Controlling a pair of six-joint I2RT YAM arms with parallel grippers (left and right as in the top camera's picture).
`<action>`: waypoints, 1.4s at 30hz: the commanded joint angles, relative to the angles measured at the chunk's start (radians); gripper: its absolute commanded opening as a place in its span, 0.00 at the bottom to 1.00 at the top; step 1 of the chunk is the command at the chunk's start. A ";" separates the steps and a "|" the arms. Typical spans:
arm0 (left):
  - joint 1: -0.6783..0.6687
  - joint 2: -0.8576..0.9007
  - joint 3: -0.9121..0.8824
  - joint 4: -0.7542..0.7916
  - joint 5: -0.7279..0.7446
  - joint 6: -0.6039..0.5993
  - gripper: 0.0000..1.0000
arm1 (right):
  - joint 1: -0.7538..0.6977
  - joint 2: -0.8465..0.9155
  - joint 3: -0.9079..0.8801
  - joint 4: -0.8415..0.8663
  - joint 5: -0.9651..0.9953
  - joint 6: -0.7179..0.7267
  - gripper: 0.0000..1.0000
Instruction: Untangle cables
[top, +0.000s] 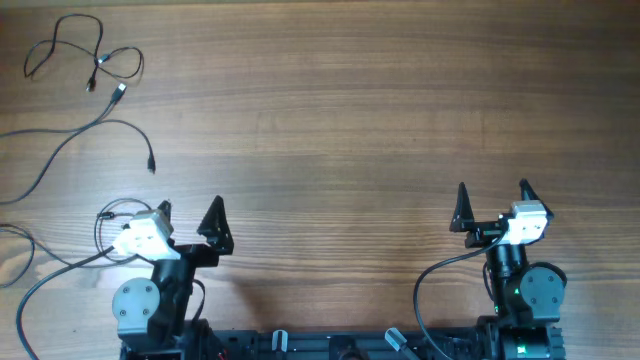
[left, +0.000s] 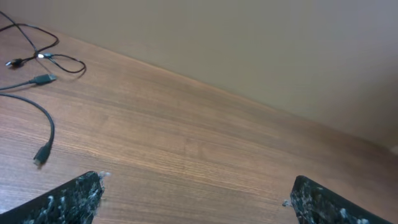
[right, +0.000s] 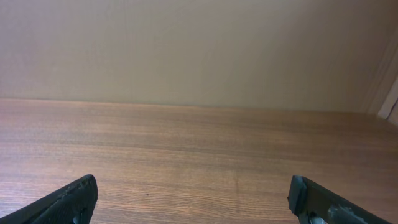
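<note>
Overhead view: a brown wooden table (top: 330, 90) with 2 robot arms at its near edge. The cables (top: 85, 60), thin black wires lying in loose loops with small plug ends, sit in the far left corner, with another loop right beside the left gripper. 1 strand curves down the left side and ends in a plug (top: 152, 165) between the loops and the left arm. The left gripper (top: 190, 212) hovers over the wood by its arm's base, jaws spread wide, gripping nothing. The right gripper (top: 493, 195) is far off on the right side, likewise spread and unloaded. A thicker black cable (top: 40, 272) trails from the left arm along the table edge, and another (top: 428, 285) loops beside the right arm. Left wrist view: the thin wires lie ahead and left of the 2 fingers (left: 68, 200), with open wood between them. Right wrist view: wood ahead, then a beige wall (right: 199, 43).
</note>
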 joint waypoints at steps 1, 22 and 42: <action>-0.006 -0.011 -0.066 0.073 -0.005 0.001 1.00 | -0.004 -0.011 -0.003 0.002 -0.020 -0.018 1.00; -0.038 -0.011 -0.264 0.352 -0.003 0.002 1.00 | -0.004 -0.011 -0.003 0.002 -0.020 -0.018 1.00; -0.055 -0.011 -0.264 0.352 0.006 0.181 1.00 | -0.004 -0.011 -0.003 0.002 -0.020 -0.018 1.00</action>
